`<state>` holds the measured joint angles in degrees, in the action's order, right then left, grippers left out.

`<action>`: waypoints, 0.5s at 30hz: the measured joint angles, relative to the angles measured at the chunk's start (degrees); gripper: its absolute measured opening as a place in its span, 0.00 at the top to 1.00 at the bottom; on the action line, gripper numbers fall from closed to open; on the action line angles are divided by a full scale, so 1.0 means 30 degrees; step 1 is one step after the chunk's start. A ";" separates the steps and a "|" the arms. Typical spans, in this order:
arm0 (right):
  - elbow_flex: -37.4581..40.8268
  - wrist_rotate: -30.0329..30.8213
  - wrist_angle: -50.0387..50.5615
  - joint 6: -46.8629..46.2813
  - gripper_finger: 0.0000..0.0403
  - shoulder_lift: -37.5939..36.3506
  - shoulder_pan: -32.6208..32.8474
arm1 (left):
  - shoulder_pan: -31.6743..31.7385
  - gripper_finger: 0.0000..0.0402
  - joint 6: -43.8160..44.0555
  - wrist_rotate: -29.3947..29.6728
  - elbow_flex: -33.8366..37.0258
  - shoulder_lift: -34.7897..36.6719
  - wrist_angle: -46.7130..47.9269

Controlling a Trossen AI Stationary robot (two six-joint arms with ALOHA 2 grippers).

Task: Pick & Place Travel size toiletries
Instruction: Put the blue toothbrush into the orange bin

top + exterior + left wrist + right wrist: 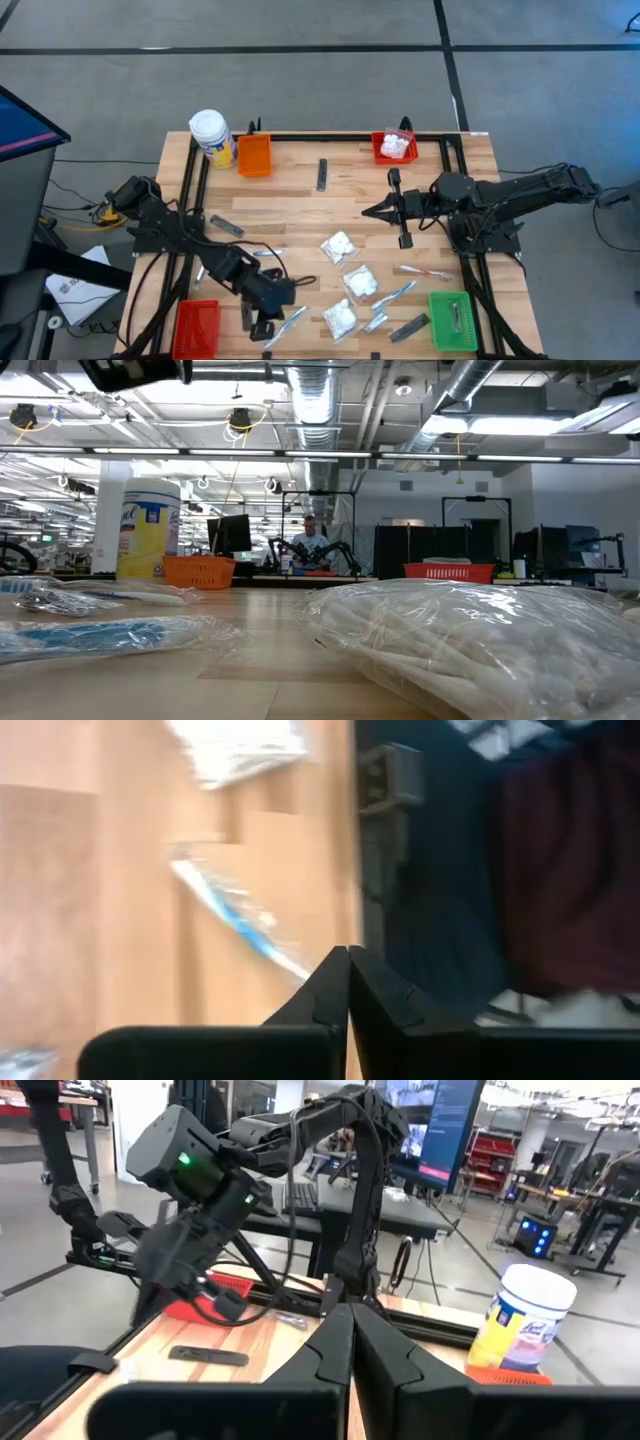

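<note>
The travel size toiletries lie loose on the wooden table: white puffy packets point(340, 247) point(360, 282) point(340, 318), wrapped toothbrushes point(290, 320) point(425, 272) and dark flat bars point(322, 175) point(228, 226) point(408, 327). My left gripper point(263, 330) point(347, 955) is shut and tipped down over the near left of the table, beside a toothbrush point(230, 910). Nothing shows between its fingers. My right gripper point(370, 210) point(350, 1315) hangs level over the table's middle, shut and empty, pointing toward the left arm.
A red bin point(197, 325) stands at the near left and a green bin point(452, 320) at the near right. At the far edge are an orange bin point(253, 155), a yellow jar point(212, 135) and a red bin point(395, 148) holding white packets. A black rail point(330, 135) frames the table.
</note>
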<state>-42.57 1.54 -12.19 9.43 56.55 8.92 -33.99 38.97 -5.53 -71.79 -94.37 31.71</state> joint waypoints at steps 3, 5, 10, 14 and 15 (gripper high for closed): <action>0.0000 0.0000 -0.0004 -0.0156 1.00 0.0000 0.0002 | -0.0259 1.00 0.0944 0.1077 0.0000 -0.0061 0.0113; 0.0000 0.0000 -0.0017 -0.0160 1.00 0.0000 0.0002 | -0.0661 1.00 0.1557 0.1671 0.0006 -0.0158 0.0183; 0.0000 0.0000 -0.0306 -0.0160 1.00 0.0000 0.0018 | -0.1695 1.00 0.3212 0.3314 0.0044 -0.0858 0.0273; 0.0000 0.0000 -0.0475 -0.0334 1.00 0.0000 0.0016 | -0.2042 1.00 0.3922 0.4105 0.0044 -0.1907 0.0279; 0.0000 0.0000 -0.0488 -0.0364 1.00 0.0000 0.0016 | -0.2032 1.00 0.4109 0.4222 0.0044 -0.2205 0.0286</action>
<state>-42.57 1.54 -13.65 8.34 56.55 8.97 -40.08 51.29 7.14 -71.66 -100.98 32.57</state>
